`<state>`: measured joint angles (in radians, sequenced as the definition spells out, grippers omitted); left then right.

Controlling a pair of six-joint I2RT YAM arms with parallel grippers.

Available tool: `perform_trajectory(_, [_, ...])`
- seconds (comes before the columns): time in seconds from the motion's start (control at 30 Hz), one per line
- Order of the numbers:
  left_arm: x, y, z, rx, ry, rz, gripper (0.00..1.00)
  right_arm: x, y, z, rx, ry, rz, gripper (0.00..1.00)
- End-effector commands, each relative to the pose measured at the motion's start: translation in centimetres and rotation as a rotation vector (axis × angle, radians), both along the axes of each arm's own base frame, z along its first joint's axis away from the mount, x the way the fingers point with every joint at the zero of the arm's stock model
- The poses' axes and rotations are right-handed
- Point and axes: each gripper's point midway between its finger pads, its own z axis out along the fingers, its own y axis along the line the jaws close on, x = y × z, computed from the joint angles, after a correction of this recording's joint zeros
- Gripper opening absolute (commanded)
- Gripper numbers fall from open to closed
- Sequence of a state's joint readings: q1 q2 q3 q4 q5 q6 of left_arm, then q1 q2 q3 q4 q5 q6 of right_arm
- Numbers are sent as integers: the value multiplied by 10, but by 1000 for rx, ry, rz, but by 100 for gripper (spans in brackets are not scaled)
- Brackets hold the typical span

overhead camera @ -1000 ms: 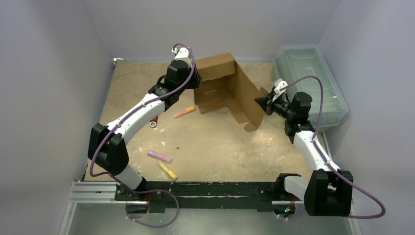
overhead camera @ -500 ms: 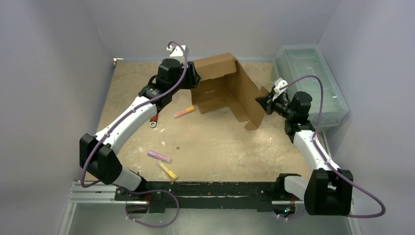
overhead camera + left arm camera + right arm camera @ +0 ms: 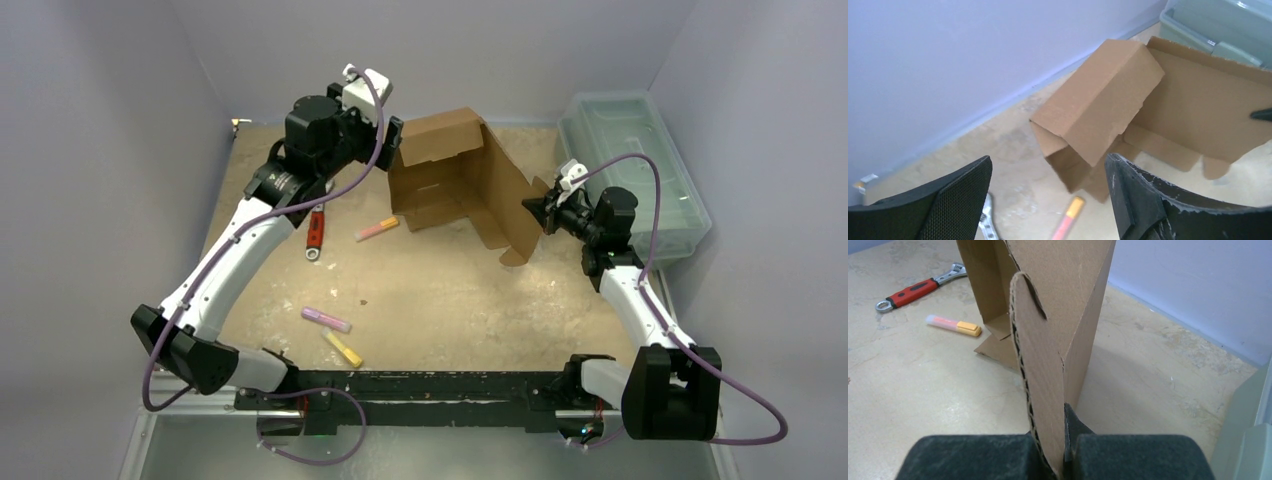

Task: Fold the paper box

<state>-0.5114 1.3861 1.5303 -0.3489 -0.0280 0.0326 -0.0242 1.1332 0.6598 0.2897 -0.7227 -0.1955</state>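
Two-armed, flanking the box (image 3: 455,180), half folded and sitting toward the back of the table (image 3: 440,300). Leaving a purple marker (image 3: 327,320) and a yellow marker (image 3: 343,349) lying near each other on the table, well left of the box and much nearer the arm bases. Leaving a wrench (image 3: 315,232) with a red handle lying left of the box, and an orange marker (image 3: 377,229) lying just beside the box's near left corner. Holding the left gripper (image 3: 1048,162) up beside the box's left end, off the cardboard, with jaws spread wide and gripping nothing. Looking down between its black fingers (image 3: 953,200) at the box's back panel, its flap bending over the floor of the box at a tilt. Holding the long right panel upright on its edge, running from the back of the box toward the near side. Pinching a rounded tab (image 3: 1038,380) on the right face of that panel with the right gripper (image 3: 1063,450), jaws pressing together on the cardboard from both sides. Reaching in from the right of the box with that arm, gripper pointing left at the panel. Leaving a pale green bin (image 3: 630,170) sitting right of the box, beyond the right gripper, along the side wall and apart from the cardboard.
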Motion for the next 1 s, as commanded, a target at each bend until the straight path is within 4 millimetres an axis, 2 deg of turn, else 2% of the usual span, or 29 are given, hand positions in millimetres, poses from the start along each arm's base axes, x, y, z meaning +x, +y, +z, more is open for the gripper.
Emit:
perform_trajectory(0.0, [13,-2,4,260,-93,-115,83,5,0,9,-10,-11,-5,0])
perform_trajectory(0.13, [28,-23,21,354,-177,-231,84,5,0,5,-8,-1,-1,0])
perform_trajectory(0.17, [36,-29,16,387,-177,-259,84,5,1,6,-8,-1,-1,0])
perform_trajectory(0.23, [44,-40,19,424,-190,-318,84,5,0,6,-8,-2,-3,0])
perform_trajectory(0.37, [42,-65,5,489,-206,-480,83,5,0,5,-8,0,-2,0])
perform_trajectory(0.47, [40,-70,-10,529,-191,-511,82,5,1,5,-8,1,1,0])
perform_trajectory(0.57, [38,-62,-12,537,-201,-477,81,5,2,4,-7,1,8,0])
perform_trajectory(0.7, [32,-49,0,512,-225,-418,81,5,4,2,-7,8,21,0])
perform_trajectory(0.73, [35,-39,4,488,-215,-362,82,4,4,3,-8,6,25,0])
perform_trajectory(0.83, [43,6,22,231,-118,-185,82,2,4,7,-13,-8,28,0])
perform_trajectory(0.87, [32,17,33,106,-108,-186,82,2,4,8,-14,-14,29,0])
perform_trajectory(0.93, [13,26,34,-88,-103,-232,82,2,5,8,-13,-14,32,0])
perform_trajectory(0.97, [2,27,34,-173,-95,-236,88,2,5,7,-12,-10,33,0])
